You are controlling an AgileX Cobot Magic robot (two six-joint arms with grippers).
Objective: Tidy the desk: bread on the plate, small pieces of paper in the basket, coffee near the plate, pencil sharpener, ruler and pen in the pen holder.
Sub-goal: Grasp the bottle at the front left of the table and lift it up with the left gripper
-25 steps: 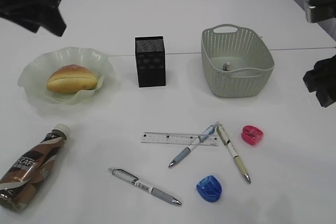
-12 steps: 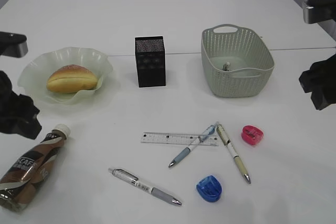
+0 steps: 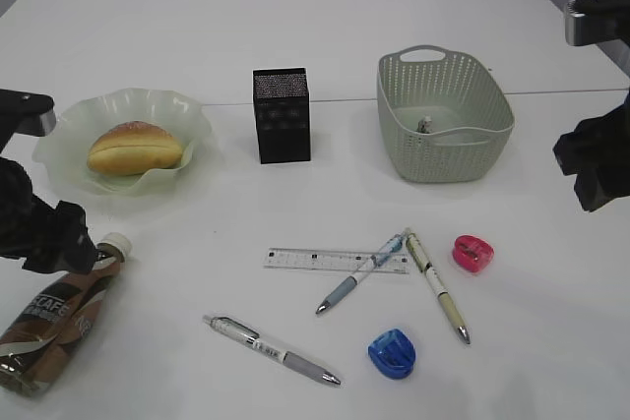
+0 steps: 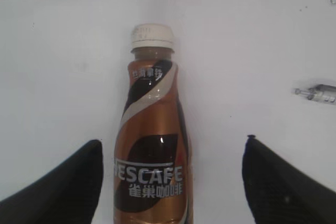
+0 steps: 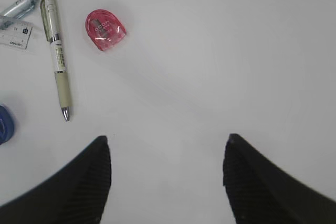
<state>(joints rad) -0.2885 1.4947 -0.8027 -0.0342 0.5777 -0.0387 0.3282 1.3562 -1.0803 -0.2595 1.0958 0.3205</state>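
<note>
1. Left gripper (image 4: 170,182): jaws spread wide, one black finger on each side of the brown plastic coffee bottle with white cap (image 4: 153,145), neither finger touching it.
2. Coffee bottle: lying flat on the plain white desk (image 3: 325,27), cap pointing toward the translucent pale green ruffled plate (image 3: 69,140) just beyond.
3. Oval golden-brown bread roll (image 3: 135,148): resting on the plate.
4. Right gripper (image 5: 167,182): jaws apart over bare desk, holding nothing.
5. Near the right gripper: pink pencil sharpener (image 5: 105,30) beside a beige pen (image 5: 56,56).
6. Clear plastic ruler (image 3: 335,260): flat mid-desk, a blue pen (image 3: 360,272) crossing its right end.
7. Blue pencil sharpener (image 3: 392,353) and grey pen (image 3: 271,349): on the front of the desk.
8. Black mesh pen holder (image 3: 282,115): upright.
9. Pale grey-green perforated basket (image 3: 443,115): right of the holder, small object inside.
</note>
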